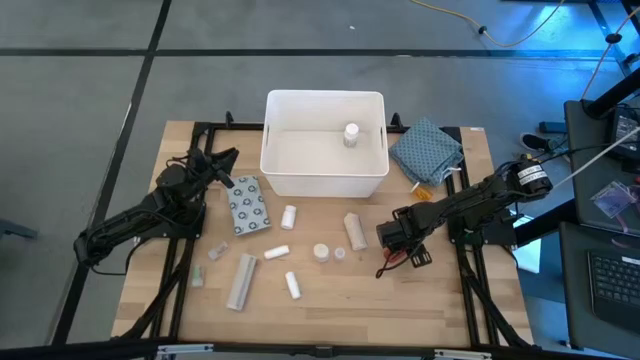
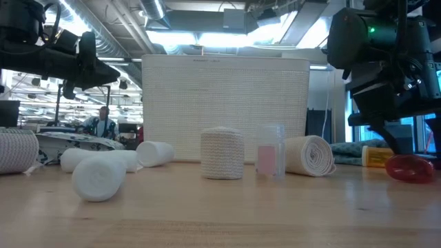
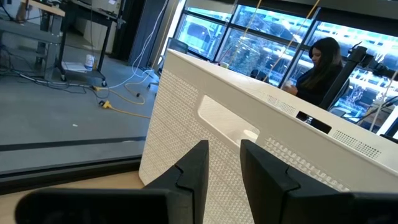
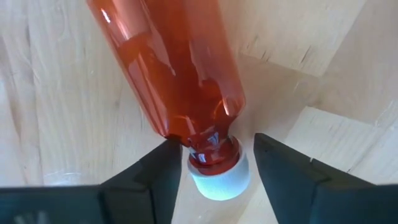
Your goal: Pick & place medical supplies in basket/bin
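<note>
Straddling the red bottle (image 4: 180, 81) at its neck, right gripper (image 4: 214, 165) has fingers apart, one touching, not clamped. Bottle lies on the table (image 1: 340, 300), right of the rolls. Likely light, rigid, slick plastic; grip neck or body squarely. Basket (image 1: 325, 178) holds one white-capped bottle (image 1: 351, 133). Left gripper (image 3: 222, 171) idles beside basket, fingers slightly apart, empty.

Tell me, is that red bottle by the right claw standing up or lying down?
Lying down. The red bottle rests on its side on the table, its white cap between the right claw's fingers; the low view shows it flat on the wood.
</note>
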